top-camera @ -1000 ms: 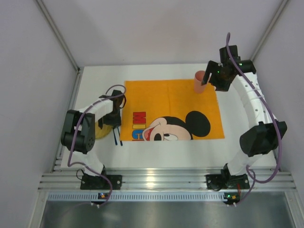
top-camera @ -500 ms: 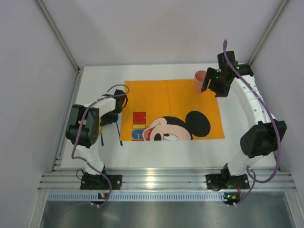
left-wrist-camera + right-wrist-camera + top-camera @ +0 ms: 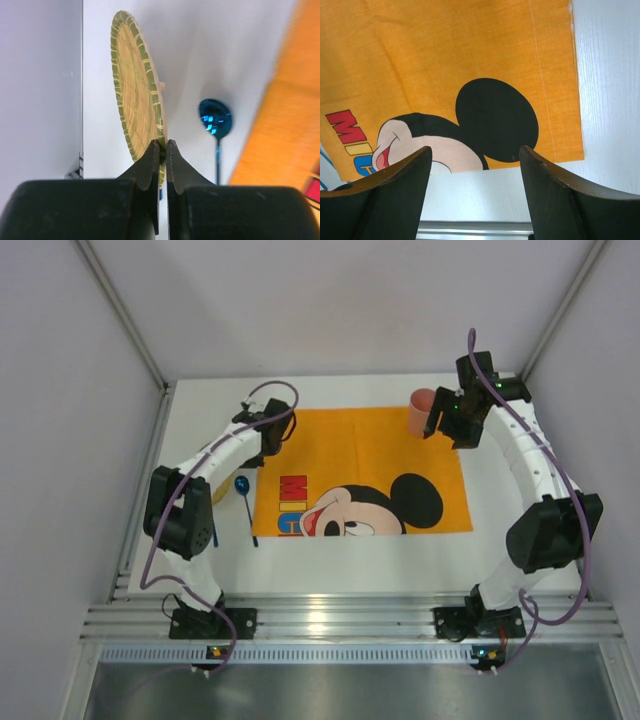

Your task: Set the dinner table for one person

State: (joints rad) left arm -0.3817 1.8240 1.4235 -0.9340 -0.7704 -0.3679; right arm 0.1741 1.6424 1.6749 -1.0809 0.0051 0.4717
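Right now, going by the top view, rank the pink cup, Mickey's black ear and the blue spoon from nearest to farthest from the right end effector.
Measured from the right end effector:
1. Pink cup, just beside it at the far right corner of the placemat.
2. Mickey's black ear, printed on the placemat's near right part.
3. Blue spoon, far across, by the placemat's left edge.

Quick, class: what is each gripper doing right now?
Left gripper: closed on the rim of the round yellow plate.
Right gripper: open, holding nothing.
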